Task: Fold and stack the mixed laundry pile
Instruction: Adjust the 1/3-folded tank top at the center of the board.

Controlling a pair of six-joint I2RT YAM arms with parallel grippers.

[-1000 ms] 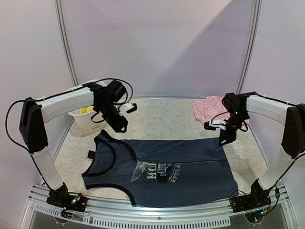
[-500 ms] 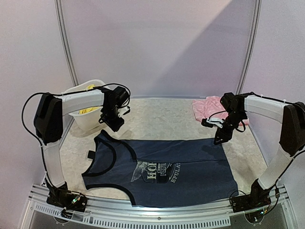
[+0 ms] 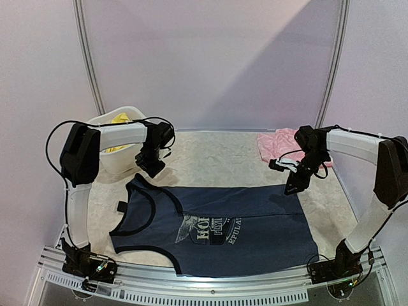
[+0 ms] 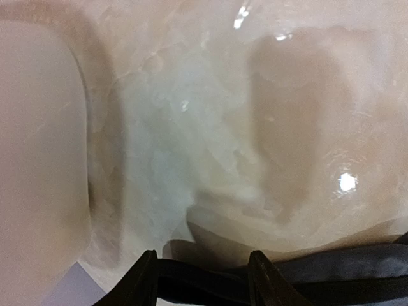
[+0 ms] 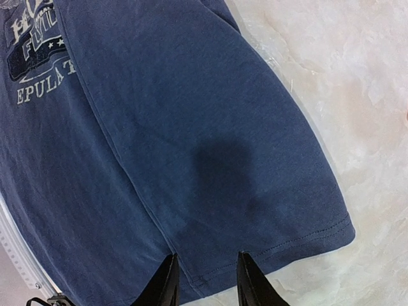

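Navy top [image 3: 217, 226], pink piece [image 3: 278, 144], yellow piece [image 3: 119, 117]: one each.

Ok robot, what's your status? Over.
Left tool open, near top, strap end. Right tool open, over hem end. Top flat, far side folded in. Nothing blocking.

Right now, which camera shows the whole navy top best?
Top external: it alone shows the navy top whole, its far side folded over part of the print. The right wrist shows only the hem end and some lettering; the left wrist only a dark strap edge.
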